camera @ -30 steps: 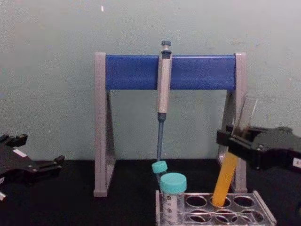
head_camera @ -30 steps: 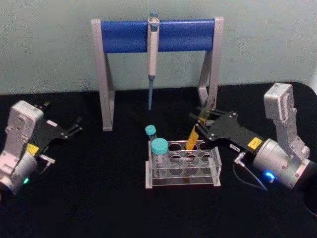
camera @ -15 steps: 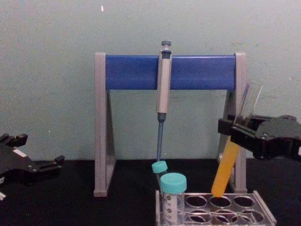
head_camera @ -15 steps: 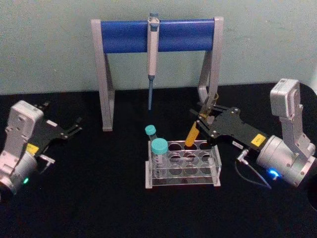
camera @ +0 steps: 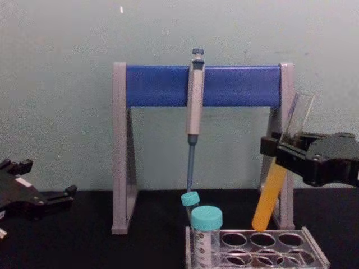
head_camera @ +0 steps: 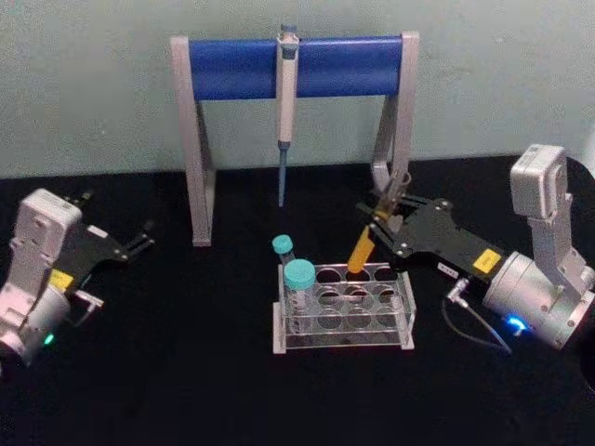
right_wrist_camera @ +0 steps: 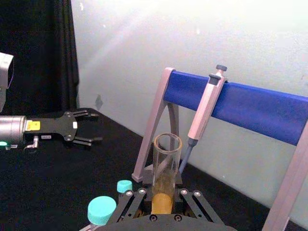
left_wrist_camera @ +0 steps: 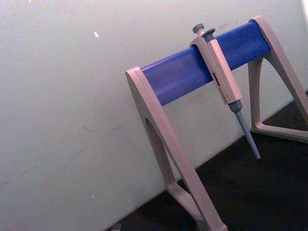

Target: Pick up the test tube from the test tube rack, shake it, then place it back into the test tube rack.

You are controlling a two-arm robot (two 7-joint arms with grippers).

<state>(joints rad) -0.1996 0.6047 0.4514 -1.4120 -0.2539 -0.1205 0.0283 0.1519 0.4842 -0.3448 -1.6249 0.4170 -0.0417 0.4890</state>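
The test tube [camera: 274,190] is hanging in the air just above the test tube rack [head_camera: 346,337]; it is leaning, with its open top tipping toward the robot's right and its bottom end pointing down at a hole in the back row; the bottom end is looking just above the top plate, not down inside the hole. Orange-yellow liquid is filling the lower part of it and the top part is showing clear.

The right gripper [camera: 281,152] is reaching in from the right side, over the right end of the rack; its jaws are squeezing the tube from both sides, around the middle, right where the liquid is ending.

The rack is sitting on the black counter [head_camera: 186,372], in the middle, in front of the robot; two short capped tubes [head_camera: 298,279] with teal lids are standing in its left end, one behind the other.

Behind the rack a tall stand [head_camera: 232,67] with grey legs and a blue bar is standing near the wall; a pipette [head_camera: 286,102] is hanging from the bar with its thin tip pointing down.

The left gripper [right_wrist_camera: 92,127] is waiting far off on the left side of the counter, well apart from the rack; its jaws are standing wide apart and gripping nothing.
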